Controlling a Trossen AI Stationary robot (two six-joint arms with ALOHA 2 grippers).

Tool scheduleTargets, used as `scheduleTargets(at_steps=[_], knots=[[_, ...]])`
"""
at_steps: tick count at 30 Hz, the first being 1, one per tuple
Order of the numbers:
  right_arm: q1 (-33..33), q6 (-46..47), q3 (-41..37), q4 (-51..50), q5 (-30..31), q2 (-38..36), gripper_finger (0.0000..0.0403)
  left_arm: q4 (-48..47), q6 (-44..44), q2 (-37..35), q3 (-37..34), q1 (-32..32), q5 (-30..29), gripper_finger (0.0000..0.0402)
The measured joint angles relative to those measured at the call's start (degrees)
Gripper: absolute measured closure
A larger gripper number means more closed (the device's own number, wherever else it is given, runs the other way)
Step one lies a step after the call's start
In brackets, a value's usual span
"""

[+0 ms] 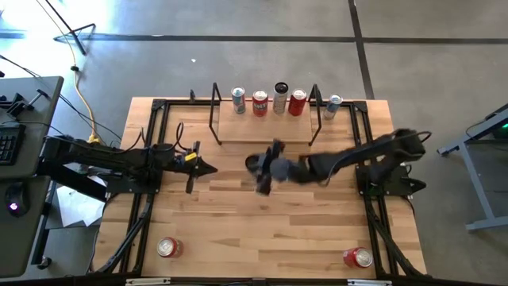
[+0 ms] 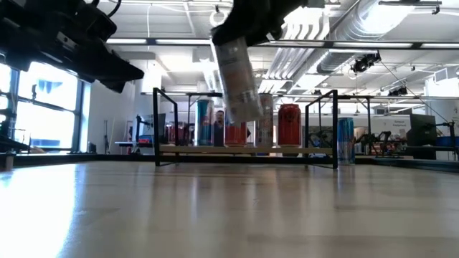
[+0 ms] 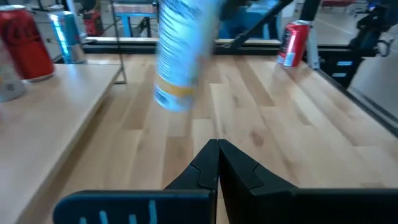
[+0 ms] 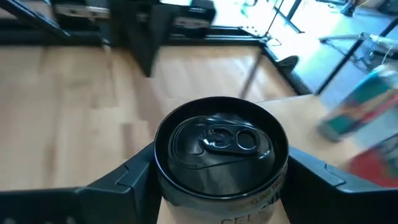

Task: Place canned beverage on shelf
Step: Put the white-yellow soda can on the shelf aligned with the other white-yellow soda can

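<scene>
The right gripper (image 4: 217,180) clamps its jaws on a tall silver aluminium can with a black lid (image 4: 219,149), lifted clear of the table in the carry step; next, that can must reach the low light-wood shelf (image 1: 262,131) ahead, while the left gripper (image 3: 217,163) waits shut.

In the low view the right gripper (image 2: 247,18) is cut off by the top edge, and the can (image 2: 237,79) it holds is blurred, its label unreadable; that can hides part of the cans on the shelf (image 2: 247,150) behind it. In the right wrist view the bottom edge cuts off the can's body and the shelf cans (image 4: 364,118) are a smear of colour. From above, the right gripper and its can merge into one dark blur, and the shelf cans' labels are too small to read.
</scene>
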Motion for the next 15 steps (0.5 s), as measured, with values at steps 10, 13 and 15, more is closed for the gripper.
scheduleTargets(at_steps=[10,13,15], knots=[[-20.80,-18.87,0.00,-5.19,-24.46,-3.91,0.0166,-1.33,0.55,0.02,0.00,6.54,0.38,0.0401],[-26.48,-21.99,0.00,-5.31,-29.78,-3.66,0.0166,-2.23,-0.51,0.02,0.00,7.81,0.60,0.0401],[-30.02,-23.33,-0.02,-5.13,-34.01,-3.65,0.0166,-2.60,-0.74,0.02,0.00,8.54,0.64,0.0401]])
